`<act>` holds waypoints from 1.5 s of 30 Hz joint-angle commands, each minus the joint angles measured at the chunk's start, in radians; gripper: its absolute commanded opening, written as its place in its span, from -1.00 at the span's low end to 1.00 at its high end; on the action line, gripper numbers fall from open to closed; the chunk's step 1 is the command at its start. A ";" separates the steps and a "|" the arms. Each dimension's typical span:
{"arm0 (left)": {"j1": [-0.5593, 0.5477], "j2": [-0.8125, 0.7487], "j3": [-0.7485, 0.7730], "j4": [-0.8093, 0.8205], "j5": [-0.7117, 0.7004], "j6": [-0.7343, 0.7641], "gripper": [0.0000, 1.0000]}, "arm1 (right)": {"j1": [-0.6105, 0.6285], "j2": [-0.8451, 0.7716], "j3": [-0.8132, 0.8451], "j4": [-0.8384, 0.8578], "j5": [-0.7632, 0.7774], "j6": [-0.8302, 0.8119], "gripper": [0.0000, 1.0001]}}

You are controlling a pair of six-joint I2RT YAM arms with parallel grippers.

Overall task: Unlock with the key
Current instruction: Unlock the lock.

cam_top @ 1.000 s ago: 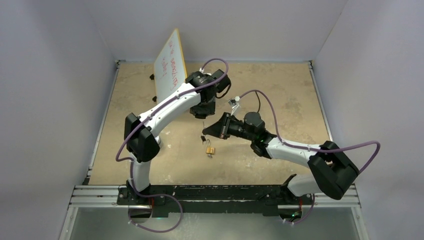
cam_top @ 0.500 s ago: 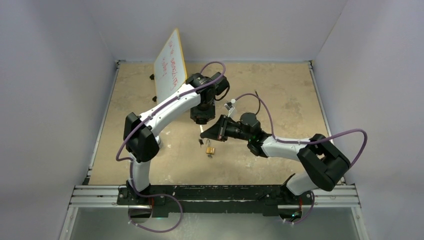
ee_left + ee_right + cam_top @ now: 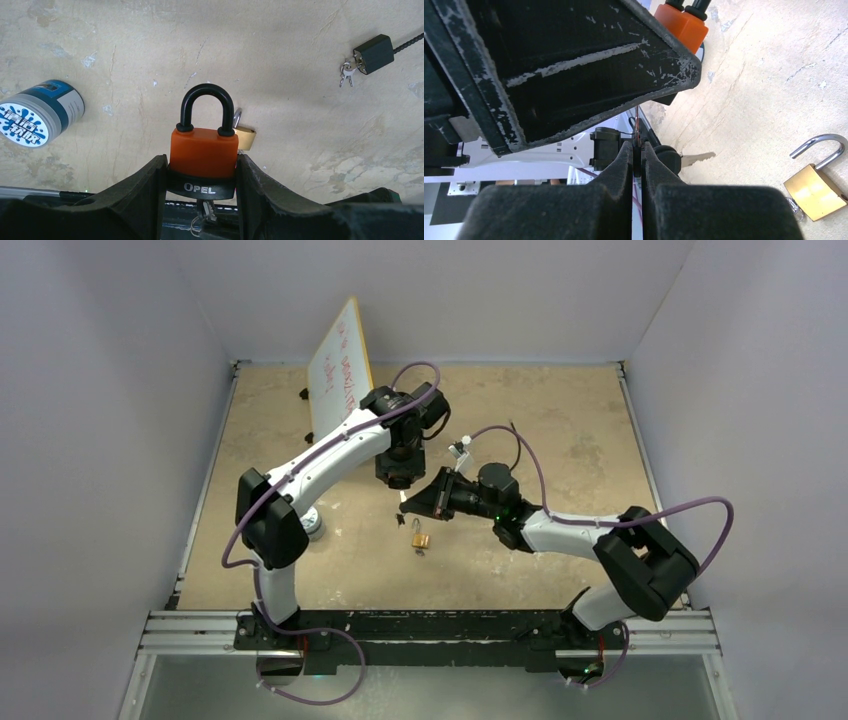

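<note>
The right gripper [image 3: 638, 147], pinching the key [image 3: 637, 125], is under the padlock [image 3: 202, 150] clamped in the left gripper [image 3: 201, 160]. Insertion seems underway, though the shackle [image 3: 207, 89] is closed.

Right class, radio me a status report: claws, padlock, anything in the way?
Left claw clamped on orange padlock, shackle shut. Right claw shut on key at its base. Nothing blocking; open brass padlock lies aside.
</note>
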 commanded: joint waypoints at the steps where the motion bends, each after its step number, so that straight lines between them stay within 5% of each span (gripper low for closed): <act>1: 0.009 -0.066 -0.003 0.030 0.007 -0.011 -1.00 | 0.001 0.013 0.051 -0.017 0.028 -0.001 -1.00; 27: 0.013 -0.096 -0.039 0.061 0.028 -0.012 -1.00 | -0.024 0.043 0.061 0.032 0.044 0.078 -1.00; 45: 0.014 -0.191 -0.160 0.143 0.084 -0.082 -1.00 | -0.048 0.118 0.096 0.164 0.073 0.377 -1.00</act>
